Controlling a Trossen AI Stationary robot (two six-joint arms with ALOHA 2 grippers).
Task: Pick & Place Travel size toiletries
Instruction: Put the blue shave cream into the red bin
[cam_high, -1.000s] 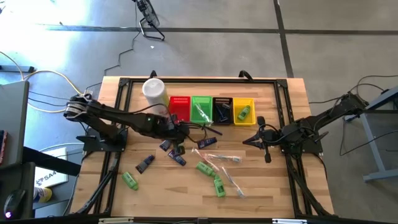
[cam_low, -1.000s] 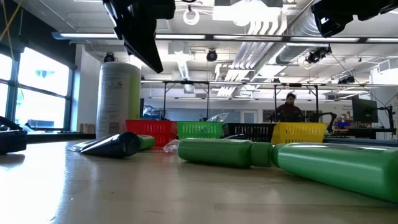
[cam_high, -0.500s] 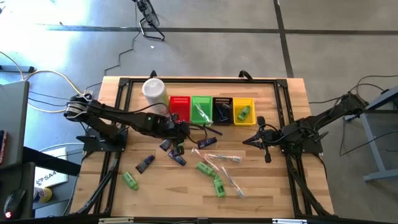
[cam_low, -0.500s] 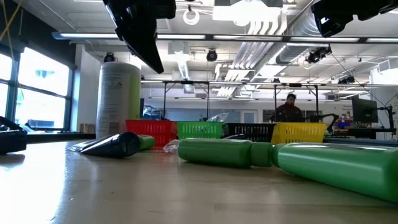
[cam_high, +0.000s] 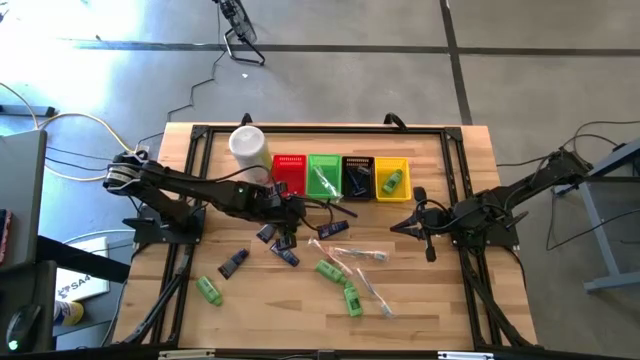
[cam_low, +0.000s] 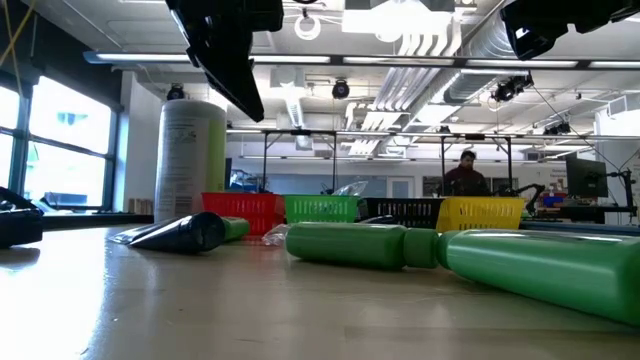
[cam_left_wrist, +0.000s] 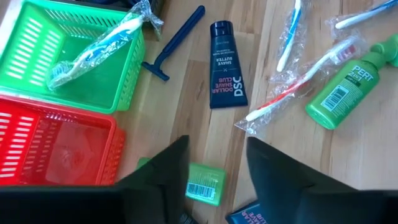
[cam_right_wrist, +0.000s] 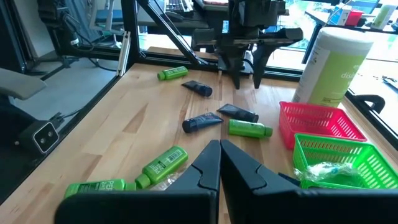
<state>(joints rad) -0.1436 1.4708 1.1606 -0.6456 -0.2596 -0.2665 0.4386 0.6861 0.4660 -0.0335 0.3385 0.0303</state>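
Note:
Travel size toiletries lie scattered on the wooden table: green bottles (cam_high: 330, 270), dark tubes (cam_high: 233, 262), wrapped toothbrushes (cam_high: 350, 252) and a blue razor (cam_left_wrist: 174, 43). My left gripper (cam_right_wrist: 247, 79) hangs open above the table near the red basket (cam_high: 289, 175). A small green bottle (cam_left_wrist: 205, 183) shows below the gap between its fingers and lies on the table (cam_right_wrist: 249, 129). My right gripper (cam_right_wrist: 219, 155) is shut on nothing and hovers at the table's right side (cam_high: 400, 226).
Red, green (cam_high: 323, 175), black (cam_high: 357, 176) and yellow (cam_high: 391, 178) baskets stand in a row at the far side. The green one holds a wrapped toothbrush (cam_left_wrist: 93, 46), the yellow one a green bottle. A tall white canister (cam_high: 248, 148) stands left of the row.

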